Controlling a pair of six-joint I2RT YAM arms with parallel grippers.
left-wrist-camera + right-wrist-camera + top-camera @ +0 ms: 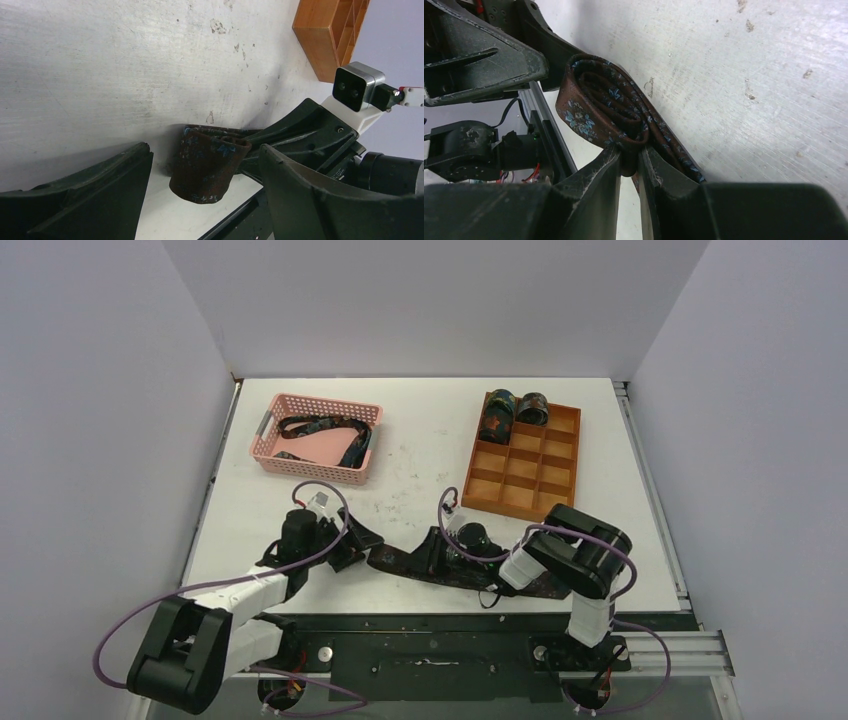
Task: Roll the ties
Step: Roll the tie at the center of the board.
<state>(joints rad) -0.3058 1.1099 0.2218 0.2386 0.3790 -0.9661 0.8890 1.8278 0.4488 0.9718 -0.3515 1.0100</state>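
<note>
Top external view: low in the frame, just beyond the arm bases, a dark patterned tie point(400, 565) lies across the white table point(420, 455), running from centre toward the lower right, and both claws meet at its left end. The right wrist view shows that end coiled into a loose, flattened roll of brown fabric with small blue flowers. The right gripper point(630, 155) is clenched on the roll's near edge, with fabric pinched between its almost-touching fingers. In the left wrist view the left gripper point(205, 150) stands released, its fingers spread wide to either side of the roll. Farther back, at upper left, a pink plastic basket point(268, 430) holds loose ties point(325, 426). At upper right, a wooden divided tray point(560, 465) has three rolled ties point(497, 415) in its far-left compartments.
</note>
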